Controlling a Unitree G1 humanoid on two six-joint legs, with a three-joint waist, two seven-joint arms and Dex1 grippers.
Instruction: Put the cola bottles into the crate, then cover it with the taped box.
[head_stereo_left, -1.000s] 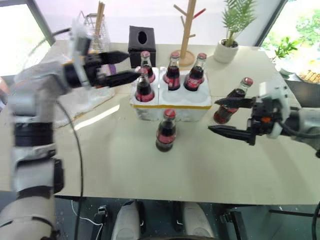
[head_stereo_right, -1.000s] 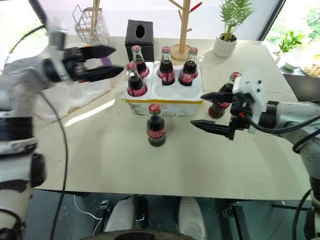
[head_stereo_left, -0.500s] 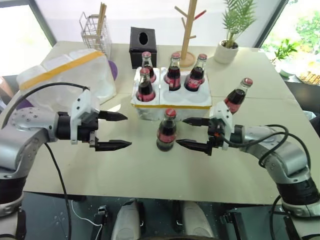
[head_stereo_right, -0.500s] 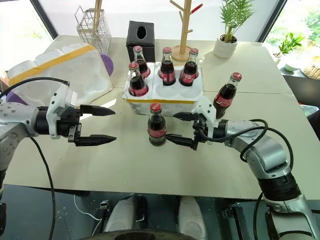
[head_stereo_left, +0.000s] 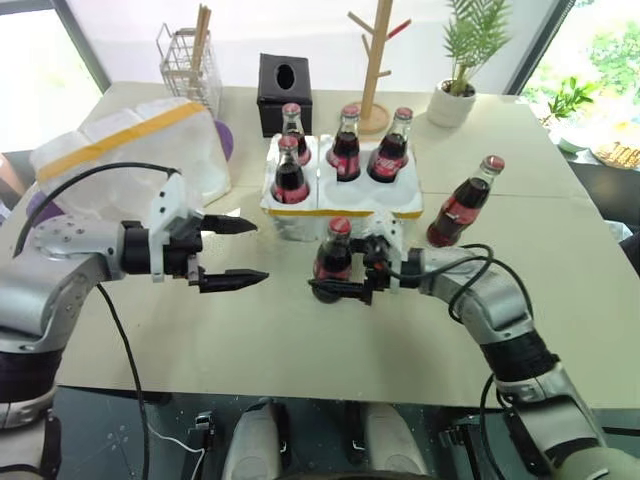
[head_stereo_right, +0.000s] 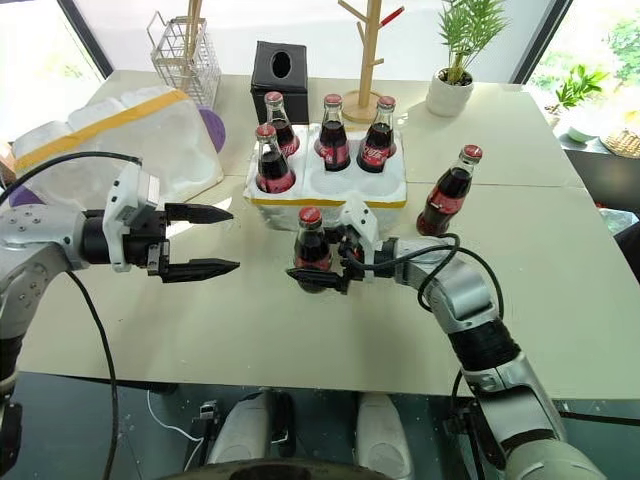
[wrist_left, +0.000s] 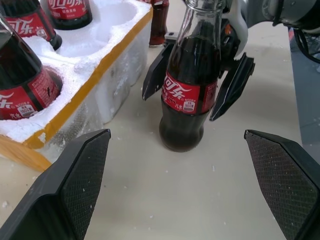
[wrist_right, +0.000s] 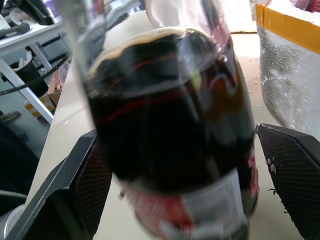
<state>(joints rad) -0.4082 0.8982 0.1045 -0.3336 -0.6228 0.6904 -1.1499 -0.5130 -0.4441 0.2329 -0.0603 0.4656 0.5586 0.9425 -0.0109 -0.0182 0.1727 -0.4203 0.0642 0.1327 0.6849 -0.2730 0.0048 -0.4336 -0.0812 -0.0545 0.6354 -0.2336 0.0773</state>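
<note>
The white crate (head_stereo_left: 392, 192) with a yellow band stands mid-table and holds several cola bottles (head_stereo_left: 289, 172). One cola bottle (head_stereo_left: 333, 250) stands upright on the table just in front of it. My right gripper (head_stereo_left: 335, 268) is still open around this bottle, one finger on each side of its body (wrist_left: 187, 95). Another cola bottle (head_stereo_left: 461, 207) stands alone to the right of the crate. My left gripper (head_stereo_left: 258, 250) hovers open and empty left of the front bottle, pointing at it. The taped box (head_stereo_left: 130, 145) lies at the far left.
Behind the crate are a black tissue box (head_stereo_left: 284, 80), a wire rack (head_stereo_left: 185, 55), a wooden branch stand (head_stereo_left: 375, 65) and a potted plant (head_stereo_left: 460, 95). Bare tabletop stretches along the front edge and to the right.
My right gripper swept left to the front bottle and its fingers came around it. My left arm came down from beside the crate, then stayed still with its fingers open.
</note>
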